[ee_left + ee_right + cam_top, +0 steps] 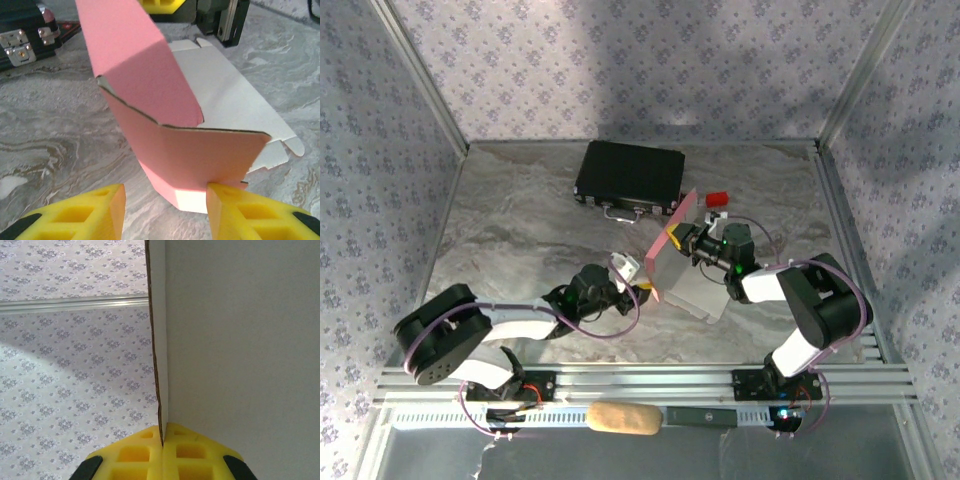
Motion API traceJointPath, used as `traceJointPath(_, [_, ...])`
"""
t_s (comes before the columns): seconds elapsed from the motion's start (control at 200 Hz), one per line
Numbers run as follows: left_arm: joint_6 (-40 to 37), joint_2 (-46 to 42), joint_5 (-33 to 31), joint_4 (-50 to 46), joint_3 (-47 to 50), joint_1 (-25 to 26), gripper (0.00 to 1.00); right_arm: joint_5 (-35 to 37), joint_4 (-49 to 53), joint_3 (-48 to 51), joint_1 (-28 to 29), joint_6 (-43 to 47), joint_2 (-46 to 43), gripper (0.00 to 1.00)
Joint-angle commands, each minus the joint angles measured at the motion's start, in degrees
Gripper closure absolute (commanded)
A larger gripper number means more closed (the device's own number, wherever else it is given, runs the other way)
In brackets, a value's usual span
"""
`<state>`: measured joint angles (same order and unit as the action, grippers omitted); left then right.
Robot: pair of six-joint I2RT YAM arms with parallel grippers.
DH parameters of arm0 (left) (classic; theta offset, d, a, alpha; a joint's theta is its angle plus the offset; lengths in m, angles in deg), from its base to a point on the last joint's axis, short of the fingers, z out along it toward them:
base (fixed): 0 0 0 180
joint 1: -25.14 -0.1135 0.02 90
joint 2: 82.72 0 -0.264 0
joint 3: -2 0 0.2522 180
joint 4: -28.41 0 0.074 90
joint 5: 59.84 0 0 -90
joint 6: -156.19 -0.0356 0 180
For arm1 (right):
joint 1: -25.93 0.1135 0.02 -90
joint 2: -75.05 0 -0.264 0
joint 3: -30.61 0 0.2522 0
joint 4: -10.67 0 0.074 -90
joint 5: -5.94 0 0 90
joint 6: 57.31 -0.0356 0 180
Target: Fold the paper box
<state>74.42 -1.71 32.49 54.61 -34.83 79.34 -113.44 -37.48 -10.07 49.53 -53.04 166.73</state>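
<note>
The paper box is half folded: one pink panel stands up from the table, and the pale inside panel lies flat to the right of it. My right gripper is shut on the raised panel's top edge, with its yellow jaws pressed together on the thin card. My left gripper is low at the box's near end and stands open. Its right finger touches the lower pink flap. Its left finger is clear of the card.
A black hard case with metal latches lies at the back of the marble table. A tiny red block sits to its right. Patterned walls close in three sides. A tan roll rests on the front rail.
</note>
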Motion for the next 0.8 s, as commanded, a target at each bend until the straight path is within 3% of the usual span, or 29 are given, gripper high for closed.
traceJointPath(0.0, [0.91,1.97,1.95,6.81,-0.35,0.81,0.53,0.15,-0.05,-0.77,0.14,-0.14,-1.36,1.0])
traceJointPath(0.3, [3.17,7.19,-1.72,15.05,-0.47,0.83,0.51,0.18,0.15,-0.77,0.39,-0.39,-1.85,1.0])
traceJointPath(0.795, [5.65,10.47,-3.92,17.32,-3.14,1.42,0.52,0.84,-2.91,1.03,0.72,-0.02,-0.97,1.0])
